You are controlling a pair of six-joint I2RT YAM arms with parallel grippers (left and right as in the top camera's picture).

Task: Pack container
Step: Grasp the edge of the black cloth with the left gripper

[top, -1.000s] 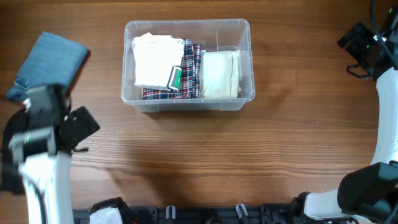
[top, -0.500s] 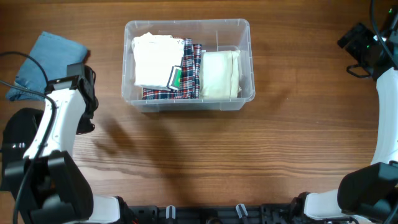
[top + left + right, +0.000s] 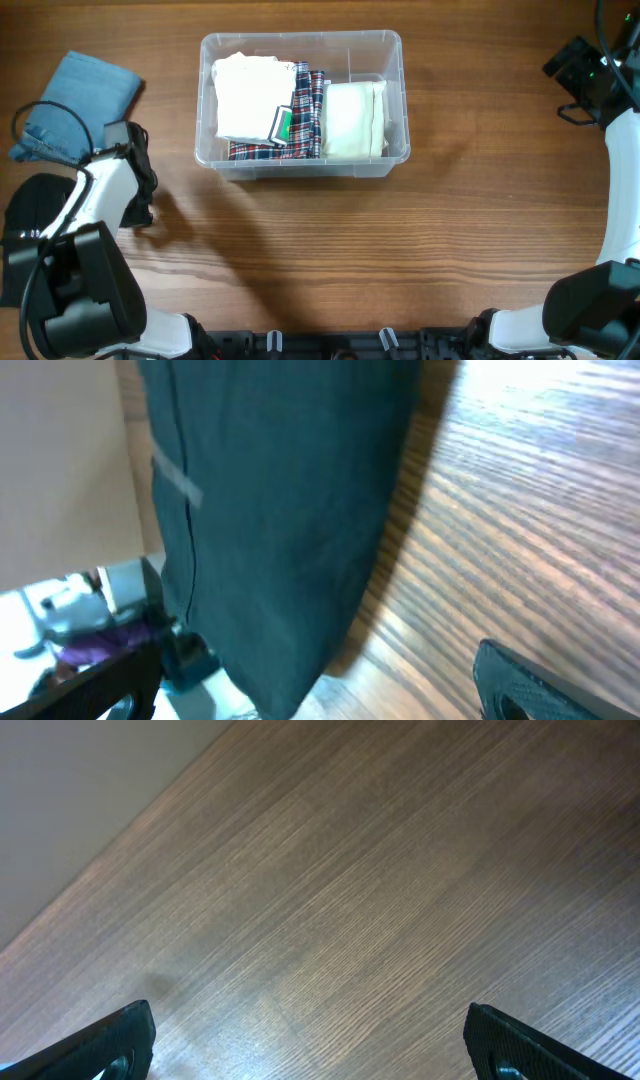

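1. Container (image 3: 300, 167) at the middle of the tabletop's (image 3: 320, 260) far edge, long axis left to right, holding white cloth (image 3: 245, 95), plaid cloth (image 3: 308, 110) and cream cloth (image 3: 355, 118) side by side.
2. Blue cloth (image 3: 80, 95) outside it, at the far left corner, long axis slanting far-right to near-left.
3. Left gripper (image 3: 315, 685) just beside blue cloth on its near-right side, jaws apart and empty; much the nearer arm.
4. Right gripper (image 3: 310, 1040) by the far right corner, jaws apart over bare wood.
5. Likely next: reach left for black cloth, then carry it right to container.
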